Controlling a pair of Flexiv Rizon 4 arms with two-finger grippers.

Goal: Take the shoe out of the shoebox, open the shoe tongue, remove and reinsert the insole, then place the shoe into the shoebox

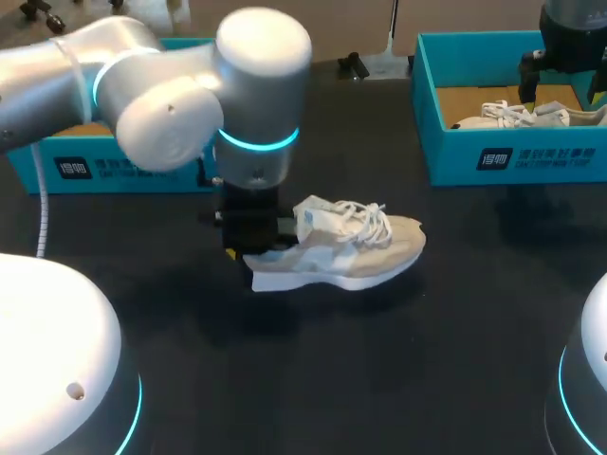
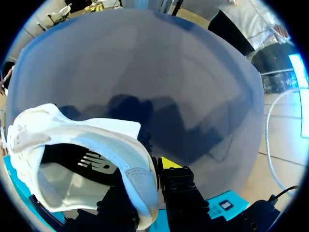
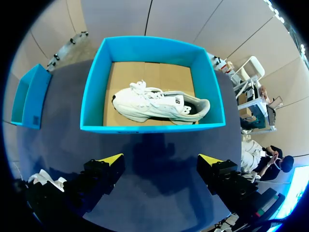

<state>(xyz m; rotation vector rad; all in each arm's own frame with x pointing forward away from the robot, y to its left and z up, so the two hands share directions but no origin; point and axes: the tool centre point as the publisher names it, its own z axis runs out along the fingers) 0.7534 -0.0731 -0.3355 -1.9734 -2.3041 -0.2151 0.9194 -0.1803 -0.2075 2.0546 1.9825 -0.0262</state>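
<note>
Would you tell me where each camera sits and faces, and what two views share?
Head: above, behind, facing down on the table; left arm, right gripper show.
Left wrist: on the left arm, facing the held shoe; left gripper shows.
Right wrist: on the right arm, facing down into a box; right gripper shows.
Shared: head and right wrist see that box.

The surface (image 1: 313, 379) is a dark, matte, near-black top with a faint cloth-like grain, lit softly and evenly from above. Ahead of the left pincer (image 2: 142, 180) it spreads as a broad blue-grey plane, paler toward its far edge, and soft-edged dark shadows lie on it just ahead of the fingers. Under the right pincer (image 3: 160, 160) it shows a deeper blue-grey. A blurred shadow darkens it just ahead of that pincer, in line with the gap between its fingers.
</note>
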